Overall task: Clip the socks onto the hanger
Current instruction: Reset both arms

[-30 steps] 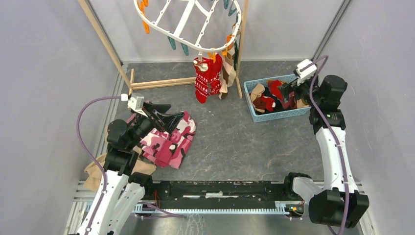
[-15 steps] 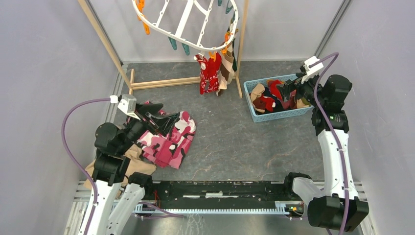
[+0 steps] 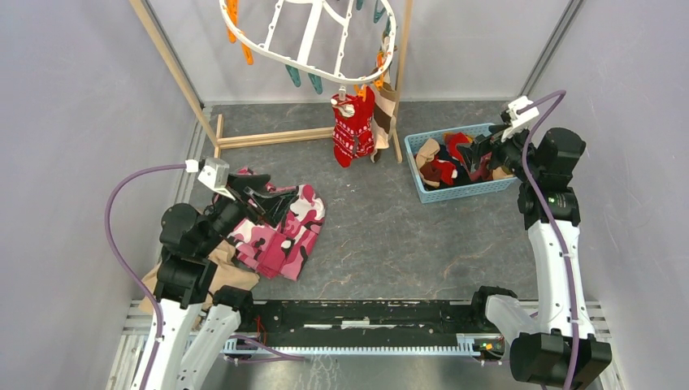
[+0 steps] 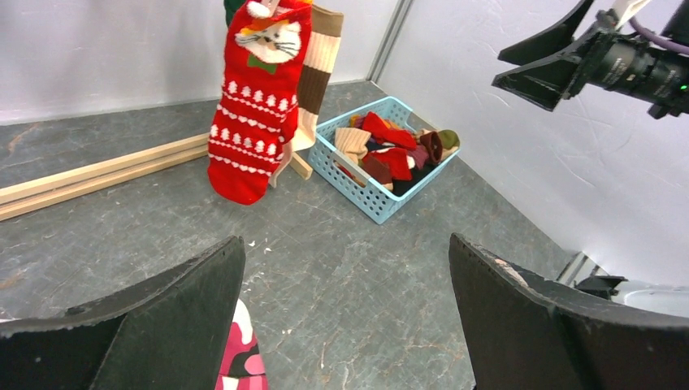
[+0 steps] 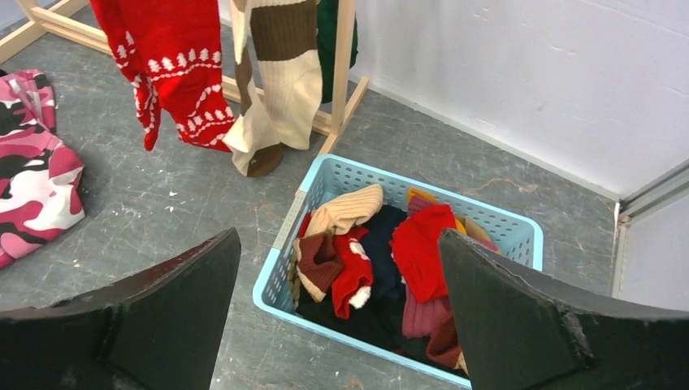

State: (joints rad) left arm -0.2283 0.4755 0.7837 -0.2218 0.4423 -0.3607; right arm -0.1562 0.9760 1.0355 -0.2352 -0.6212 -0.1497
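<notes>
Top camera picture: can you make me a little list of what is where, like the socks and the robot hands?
hanger: white, up at the far side
hanging from it: red sock, striped sock, green sock
basket: blue, on the table, right side
in basket: loose socks, piled
left gripper: open, holding nothing, near pink cloth
right gripper: open, holding nothing, above basket
</notes>
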